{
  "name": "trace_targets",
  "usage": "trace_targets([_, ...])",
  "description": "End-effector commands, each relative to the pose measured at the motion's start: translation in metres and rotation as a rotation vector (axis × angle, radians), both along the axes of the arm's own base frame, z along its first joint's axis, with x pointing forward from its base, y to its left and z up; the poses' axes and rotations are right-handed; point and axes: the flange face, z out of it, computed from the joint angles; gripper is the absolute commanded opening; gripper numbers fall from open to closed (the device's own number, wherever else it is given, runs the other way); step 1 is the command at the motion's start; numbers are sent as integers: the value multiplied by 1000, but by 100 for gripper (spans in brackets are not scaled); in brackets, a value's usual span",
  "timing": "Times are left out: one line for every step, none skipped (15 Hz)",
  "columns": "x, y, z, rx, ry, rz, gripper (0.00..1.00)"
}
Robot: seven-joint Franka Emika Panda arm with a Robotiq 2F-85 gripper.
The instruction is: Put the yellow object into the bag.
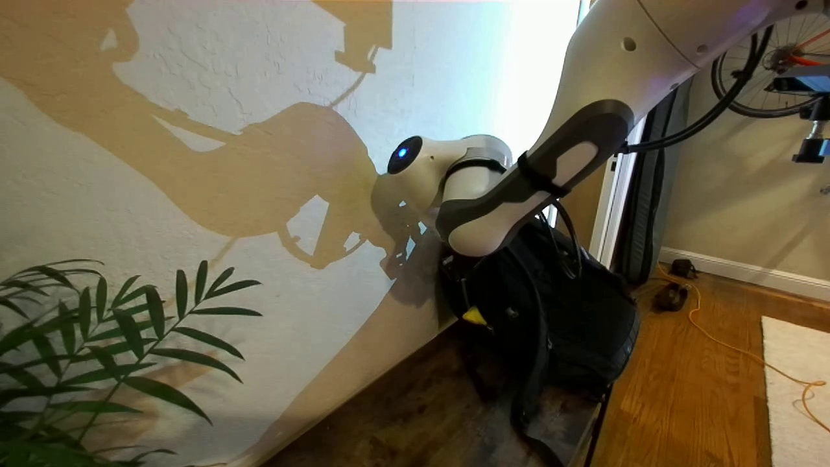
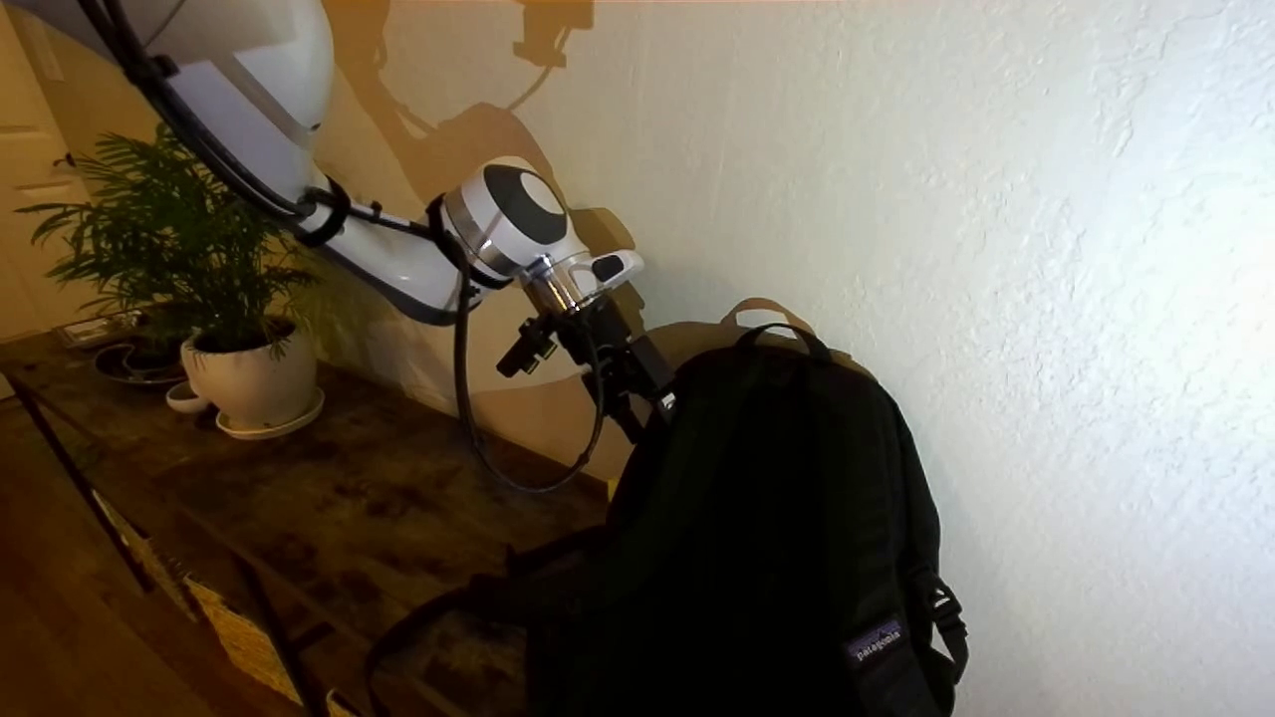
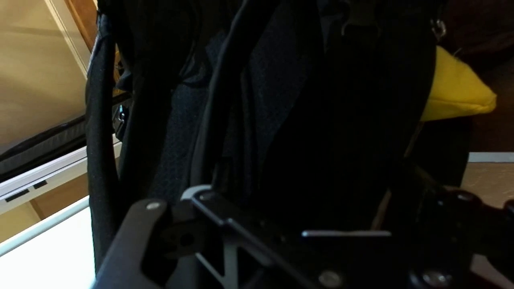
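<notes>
Wrist view: yellow wedge (seamed)

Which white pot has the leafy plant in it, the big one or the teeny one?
In an exterior view, the big white pot on the saucer holds the leafy plant; the tiny bowl-like pot beside it shows none.

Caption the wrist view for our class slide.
Black fabric backpack with a pointed, cloth-like yellow object showing past its edge.
</notes>
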Motion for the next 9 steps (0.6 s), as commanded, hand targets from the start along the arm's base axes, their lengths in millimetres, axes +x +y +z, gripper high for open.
trace_targets([-5, -9, -3, 11, 2, 6, 100])
trace_targets([-3, -11, -6, 17, -1, 7, 100])
trace_targets([-1, -12, -9, 23, -5, 10, 100])
trace_targets([0, -12, -11, 29, -9, 8, 100])
trace_targets([2, -12, -11, 34, -14, 8, 100])
trace_targets([3, -11, -10, 36, -22, 14, 100])
trace_targets([5, -9, -10, 36, -29, 21, 100])
trace_targets([6, -8, -9, 33, -32, 27, 100])
trace_targets([7, -8, -9, 33, -33, 29, 100])
